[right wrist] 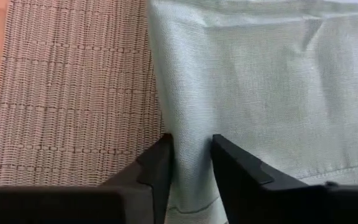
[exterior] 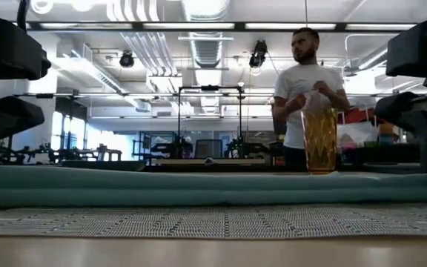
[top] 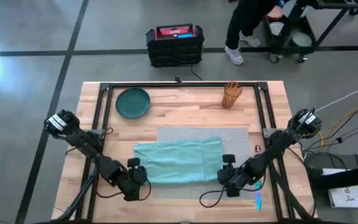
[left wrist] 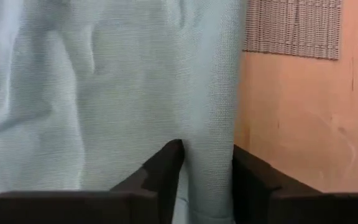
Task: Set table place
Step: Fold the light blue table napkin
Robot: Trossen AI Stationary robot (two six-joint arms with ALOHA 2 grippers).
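Both grippers are pinned low at the near ends of the teal napkin [top: 178,161], left gripper [top: 140,173] and right gripper [top: 227,169] each with fingers pinched on its edge, so that cloth fills the gap between them. Ahead of the left one, bare table [top: 166,102] runs up to the green plate [top: 133,102]. Ahead of the right, open placemat [top: 235,137], then the amber glass [top: 231,94] standing in the way.

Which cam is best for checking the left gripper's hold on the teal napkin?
Left wrist view: left gripper fingers straddle the teal napkin edge, cloth between them. High view shows only the gripper at the napkin's corner. Low view shows the napkin as a flat band; right wrist view shows the right gripper instead.
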